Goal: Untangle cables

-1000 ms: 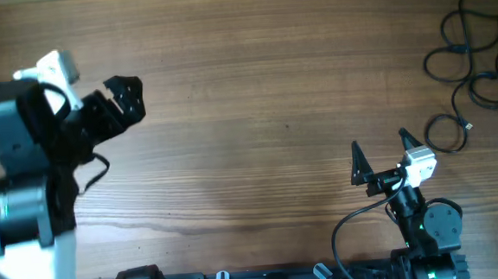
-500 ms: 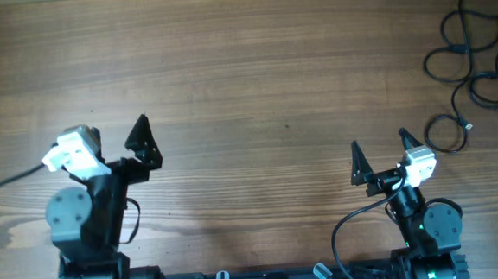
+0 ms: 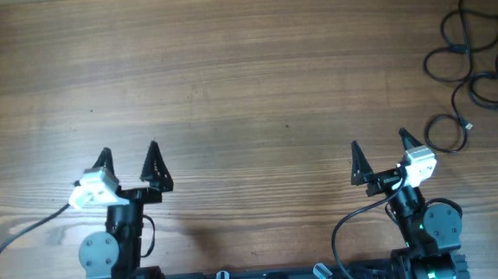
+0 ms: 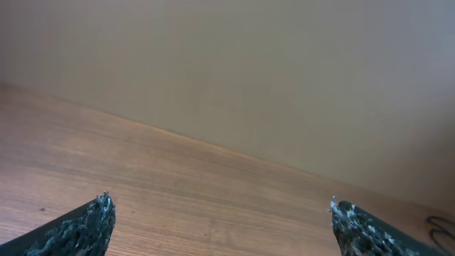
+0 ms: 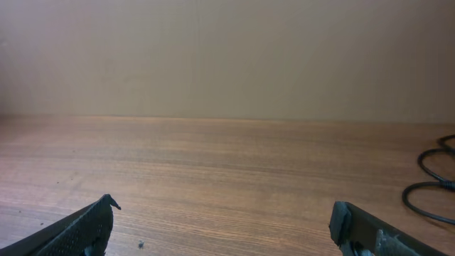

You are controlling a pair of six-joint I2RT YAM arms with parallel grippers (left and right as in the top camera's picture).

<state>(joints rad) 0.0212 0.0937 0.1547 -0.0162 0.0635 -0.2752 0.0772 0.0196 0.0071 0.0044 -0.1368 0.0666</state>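
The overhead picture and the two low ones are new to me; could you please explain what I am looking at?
These are two robot arms at a wooden table. The wide picture looks straight down from above; the other two come from a camera on each wrist, looking out between that arm's own two fingers. The left gripper and the right gripper sit near the bottom edge, both open and holding nothing. At the far right lie the cables, thin black cords in overlapping loops, untouched.
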